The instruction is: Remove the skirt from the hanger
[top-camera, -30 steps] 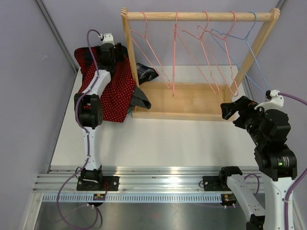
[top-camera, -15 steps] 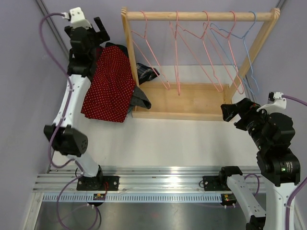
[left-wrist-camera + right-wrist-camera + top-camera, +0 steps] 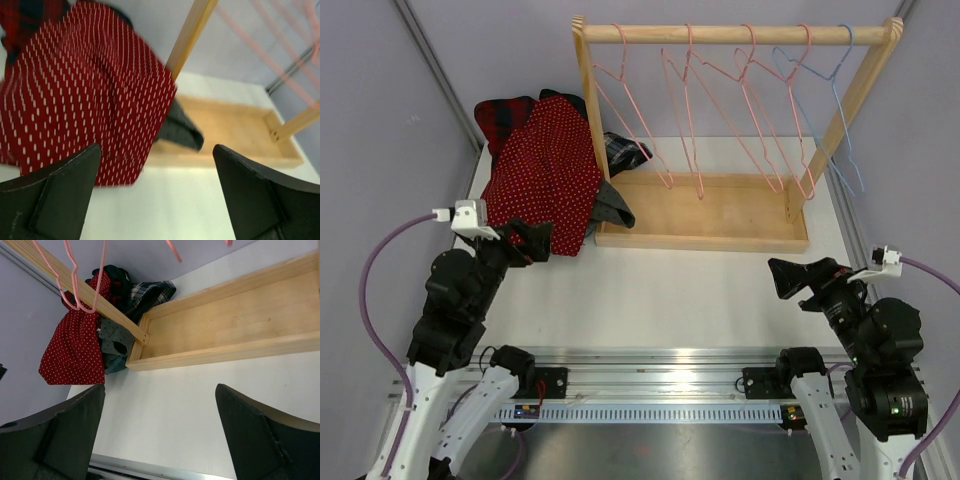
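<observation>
A red skirt with white dots (image 3: 545,180) lies on a pile of clothes at the table's back left, beside the rack's left post. It also shows in the left wrist view (image 3: 80,95) and the right wrist view (image 3: 75,352). No garment hangs on the wire hangers (image 3: 740,100) on the wooden rack (image 3: 720,33). My left gripper (image 3: 533,240) is open and empty, high near the skirt's front edge. My right gripper (image 3: 798,280) is open and empty, in front of the rack's base tray.
The rack's wooden base tray (image 3: 705,238) stands at the back centre. Dark plaid and grey garments (image 3: 615,175) lie under and beside the skirt. A metal rail (image 3: 650,365) runs along the near edge. Purple walls enclose the table.
My left arm has risen and moved from the back left to near the table's front left. My right arm has pulled back. The skirt stays on the pile.
</observation>
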You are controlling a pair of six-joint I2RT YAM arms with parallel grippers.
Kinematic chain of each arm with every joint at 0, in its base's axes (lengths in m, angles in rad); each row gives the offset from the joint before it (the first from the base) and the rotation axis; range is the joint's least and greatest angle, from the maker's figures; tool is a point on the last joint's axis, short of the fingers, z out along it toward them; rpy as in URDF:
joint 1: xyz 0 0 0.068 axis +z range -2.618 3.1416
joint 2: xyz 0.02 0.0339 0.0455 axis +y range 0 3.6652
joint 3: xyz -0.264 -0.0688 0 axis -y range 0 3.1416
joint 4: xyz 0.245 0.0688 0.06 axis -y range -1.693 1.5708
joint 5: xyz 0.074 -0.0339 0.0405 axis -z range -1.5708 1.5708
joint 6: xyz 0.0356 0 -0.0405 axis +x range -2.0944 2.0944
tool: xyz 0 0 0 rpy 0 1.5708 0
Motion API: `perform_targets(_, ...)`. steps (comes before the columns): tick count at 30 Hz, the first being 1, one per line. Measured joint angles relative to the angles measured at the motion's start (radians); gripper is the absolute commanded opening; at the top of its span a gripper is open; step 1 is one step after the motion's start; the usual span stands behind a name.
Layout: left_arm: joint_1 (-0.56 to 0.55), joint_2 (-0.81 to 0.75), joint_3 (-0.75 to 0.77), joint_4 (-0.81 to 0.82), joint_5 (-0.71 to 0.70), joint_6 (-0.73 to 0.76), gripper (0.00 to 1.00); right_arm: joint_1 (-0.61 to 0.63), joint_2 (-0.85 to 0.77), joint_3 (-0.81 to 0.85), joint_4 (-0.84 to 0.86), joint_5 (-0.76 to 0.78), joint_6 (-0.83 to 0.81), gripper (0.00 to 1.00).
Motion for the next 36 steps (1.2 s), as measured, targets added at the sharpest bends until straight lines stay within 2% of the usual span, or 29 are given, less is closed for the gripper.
perform_targets(6,-0.003,-0.164,-0.107,-0.248,-0.001,0.002,0.99,0.0,-0.193,-0.177,-0.021,0.031,0.052,0.99)
perform_targets(11,-0.003,-0.298,-0.193,-0.287,-0.075,0.006,0.99,0.0,-0.314,-0.186,-0.029,0.1,0.071,0.99)
perform_targets(19,-0.003,-0.346,-0.238,-0.298,-0.095,0.026,0.99,0.004,-0.225,-0.124,0.037,0.152,-0.059,0.99)
perform_targets(36,-0.003,-0.312,-0.256,-0.282,-0.077,0.051,0.99,0.006,-0.241,-0.161,0.039,0.17,-0.105,0.99)
